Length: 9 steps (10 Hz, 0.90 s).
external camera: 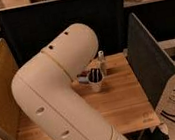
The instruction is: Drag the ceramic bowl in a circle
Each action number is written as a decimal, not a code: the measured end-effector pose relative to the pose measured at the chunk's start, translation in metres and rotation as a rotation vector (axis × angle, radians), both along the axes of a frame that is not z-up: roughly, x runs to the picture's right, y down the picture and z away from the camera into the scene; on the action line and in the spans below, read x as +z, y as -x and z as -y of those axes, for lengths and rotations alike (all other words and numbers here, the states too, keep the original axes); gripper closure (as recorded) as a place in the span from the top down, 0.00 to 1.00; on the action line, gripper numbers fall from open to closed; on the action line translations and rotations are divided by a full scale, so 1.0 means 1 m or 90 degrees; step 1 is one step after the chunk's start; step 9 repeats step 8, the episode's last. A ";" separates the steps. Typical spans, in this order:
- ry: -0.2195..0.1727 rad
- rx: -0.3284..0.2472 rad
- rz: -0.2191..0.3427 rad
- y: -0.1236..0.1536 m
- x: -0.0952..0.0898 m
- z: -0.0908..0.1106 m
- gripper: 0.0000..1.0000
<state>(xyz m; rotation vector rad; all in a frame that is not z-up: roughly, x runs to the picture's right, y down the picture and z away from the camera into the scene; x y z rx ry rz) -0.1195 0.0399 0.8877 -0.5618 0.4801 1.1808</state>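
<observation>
Plainly, the bulky cream-white robot arm (61, 99) fills the view and hides the tool behind its elbow, somewhere over the middle of the pale wooden worktop (119, 99). The orange ceramic bowl cannot be seen either; presumably the arm covers it. A small white cup with dark contents (96, 80) and a slim clear bottle (102, 62) stand close by, so any circling drag should probably stay tight and slow to miss them.

Claw hidden behind arm (60, 94); ceramic bowl hidden too; table (122, 104) partly covered.
</observation>
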 end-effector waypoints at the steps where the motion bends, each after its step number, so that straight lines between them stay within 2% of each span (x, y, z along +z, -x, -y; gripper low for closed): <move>1: 0.002 0.002 0.002 -0.002 0.000 -0.001 0.80; 3: -0.013 0.012 0.000 -0.008 -0.006 0.008 0.80; 4: -0.035 0.024 0.002 -0.012 -0.012 0.022 0.80; 6: -0.080 0.083 0.022 -0.028 -0.033 0.054 0.80; 8: -0.132 0.163 0.050 -0.051 -0.062 0.082 0.80; 9: -0.132 0.163 0.050 -0.051 -0.062 0.082 0.80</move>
